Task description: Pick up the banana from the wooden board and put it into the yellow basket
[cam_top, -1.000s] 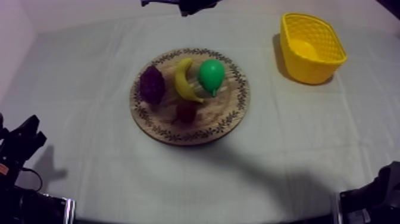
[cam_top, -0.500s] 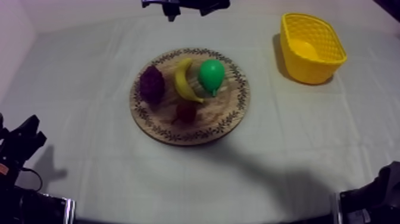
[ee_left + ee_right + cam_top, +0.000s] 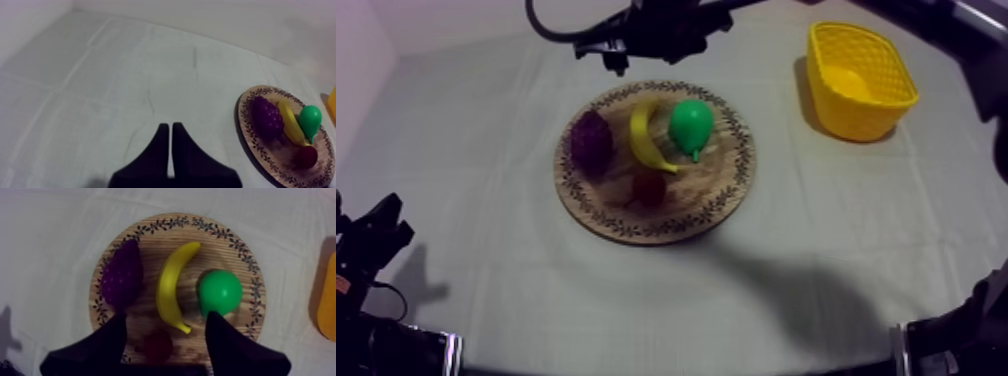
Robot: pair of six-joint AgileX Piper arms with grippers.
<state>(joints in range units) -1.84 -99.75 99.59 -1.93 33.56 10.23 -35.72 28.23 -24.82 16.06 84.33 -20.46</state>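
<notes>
1. The right gripper (image 3: 166,317) hangs over the wooden board (image 3: 170,222), its 2 black fingers spread wide apart and clamped on nothing.
2. From its wrist view, the lower tip of the banana (image 3: 172,288) lies in the gap between those 2 fingers. I cannot tell whether either finger touches it.
3. The banana lies flat on the board, curved, near the middle. The bunch of grapes (image 3: 122,275) is just beside it on 1 side and the green pear (image 3: 220,290) just beside it on the other.
4. The small red fruit (image 3: 157,345) sits on the board too, close to the banana's lower tip and also between the open fingers.
5. The board is round with a patterned rim, and it rests on the grey-white cloth (image 3: 486,150) about mid-table.
6. From the top view, the right arm (image 3: 666,25) reaches in from the upper right, and its dark bulk sits at the far side of the board.
7. The yellow basket (image 3: 841,110) stands upright on the cloth, well apart from the board, toward the robot's right.
8. The left gripper (image 3: 167,131) sits low at the left side with its 2 fingers pressed together in a narrow wedge. It points across bare cloth, with the board well off to 1 side.
</notes>
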